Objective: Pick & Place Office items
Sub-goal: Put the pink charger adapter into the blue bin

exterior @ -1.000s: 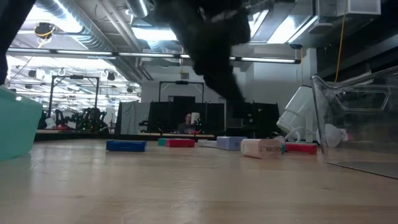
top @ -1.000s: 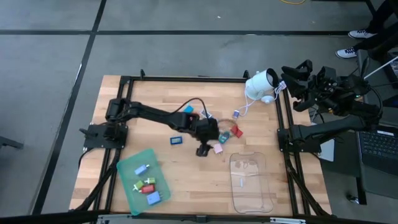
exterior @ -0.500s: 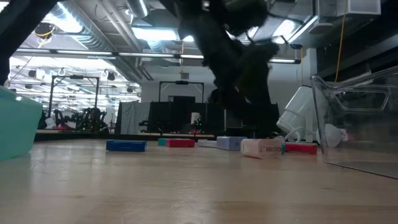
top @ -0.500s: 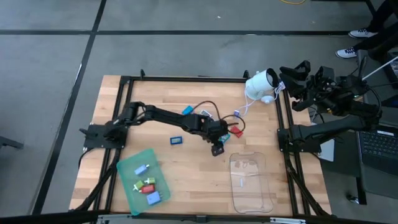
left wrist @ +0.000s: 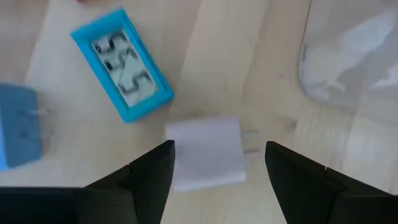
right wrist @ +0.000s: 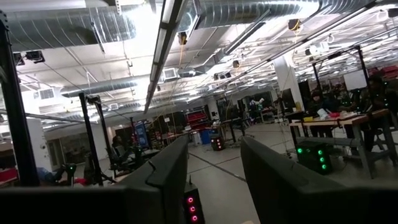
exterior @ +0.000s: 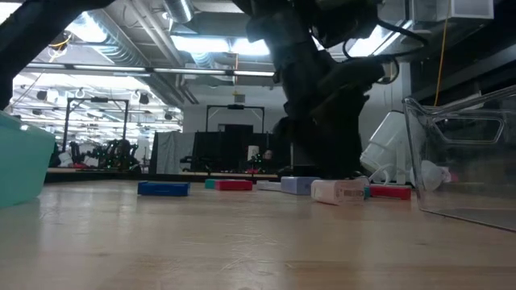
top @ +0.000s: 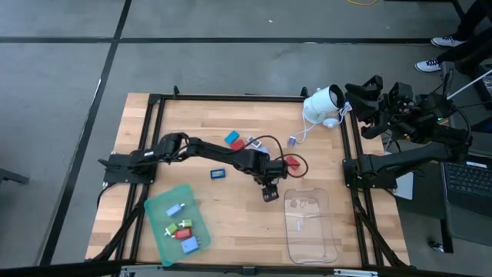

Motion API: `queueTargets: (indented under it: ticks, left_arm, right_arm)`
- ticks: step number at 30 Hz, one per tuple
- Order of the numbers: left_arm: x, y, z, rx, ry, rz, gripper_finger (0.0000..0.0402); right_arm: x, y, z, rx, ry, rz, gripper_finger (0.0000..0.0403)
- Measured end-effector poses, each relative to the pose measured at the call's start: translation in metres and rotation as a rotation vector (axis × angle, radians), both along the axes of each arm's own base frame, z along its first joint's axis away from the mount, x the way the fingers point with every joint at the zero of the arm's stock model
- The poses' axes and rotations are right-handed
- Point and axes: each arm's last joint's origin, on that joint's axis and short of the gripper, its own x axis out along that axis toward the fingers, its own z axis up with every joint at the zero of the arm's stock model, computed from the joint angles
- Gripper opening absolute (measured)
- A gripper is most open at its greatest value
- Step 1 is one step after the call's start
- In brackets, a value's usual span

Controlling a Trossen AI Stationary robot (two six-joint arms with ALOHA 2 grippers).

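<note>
You had five office items in the green tray, several loose mid-table, and your left gripper spread over a white piece beside the clear tray.

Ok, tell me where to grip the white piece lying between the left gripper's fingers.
Grip the white piece across its prong end and the opposite end, coming straight down. It lies flat on the table, and the open left gripper already brackets those ends, one finger on each side.
</note>
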Motion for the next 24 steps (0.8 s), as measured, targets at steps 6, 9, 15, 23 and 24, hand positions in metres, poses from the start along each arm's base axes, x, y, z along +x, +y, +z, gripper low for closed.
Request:
queueTargets:
  ticks: [6, 9, 15, 23, 24]
  left_arm:
    - [-0.001, -0.009, -0.002, -0.018, 0.006, 0.005, 0.0245]
    - [-0.002, -0.010, -0.003, -0.019, 0.012, 0.016, 0.0245]
    - [-0.005, 0.000, -0.009, 0.002, 0.038, 0.114, 0.0245]
    - [-0.006, 0.006, -0.011, 0.020, 0.047, 0.141, 0.0245]
    - [-0.006, 0.006, -0.011, 0.029, 0.047, 0.146, 0.0245]
  right_arm:
    - [0.000, 0.000, 0.000, -0.003, 0.001, 0.000, 0.0155]
    - [0.000, 0.000, 0.000, -0.003, 0.001, 0.000, 0.0155]
    - [0.000, 0.000, 0.000, -0.003, 0.002, 0.000, 0.0155]
    - [0.000, 0.000, 0.000, 0.001, 0.001, 0.001, 0.0155]
    - [0.000, 0.000, 0.000, 0.001, 0.000, 0.001, 0.0155]
